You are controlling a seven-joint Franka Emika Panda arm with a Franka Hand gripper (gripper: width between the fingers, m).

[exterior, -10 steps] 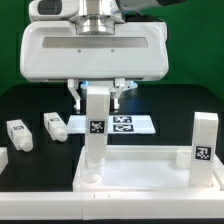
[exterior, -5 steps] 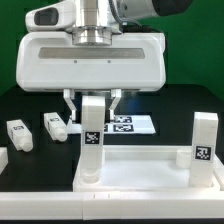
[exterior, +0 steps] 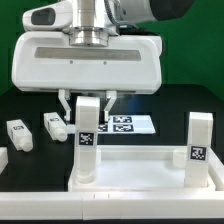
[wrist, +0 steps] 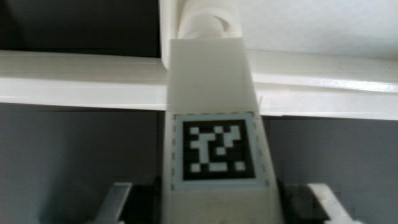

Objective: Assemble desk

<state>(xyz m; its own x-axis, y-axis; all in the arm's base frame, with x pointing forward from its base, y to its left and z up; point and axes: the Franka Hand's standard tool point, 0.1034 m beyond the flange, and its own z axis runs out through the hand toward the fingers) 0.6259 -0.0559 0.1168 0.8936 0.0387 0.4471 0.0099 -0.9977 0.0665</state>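
The desk's white rimmed panel (exterior: 140,172) lies flat at the front of the black table. One tagged white leg (exterior: 87,142) stands upright in the panel's corner on the exterior view's left, and my gripper (exterior: 87,103) is shut on its top. A second tagged leg (exterior: 198,145) stands in the corner on the exterior view's right. In the wrist view the held leg (wrist: 217,110) runs down to the panel rim (wrist: 89,80), with my gripper (wrist: 217,205) on either side of it.
Two loose tagged legs (exterior: 17,135) (exterior: 55,125) lie on the table at the exterior view's left. The marker board (exterior: 132,125) lies behind the panel. A green wall stands at the back.
My gripper and the held leg have shifted toward the exterior view's left. The panel and its other leg have slid the same way. The loose legs have stayed put.
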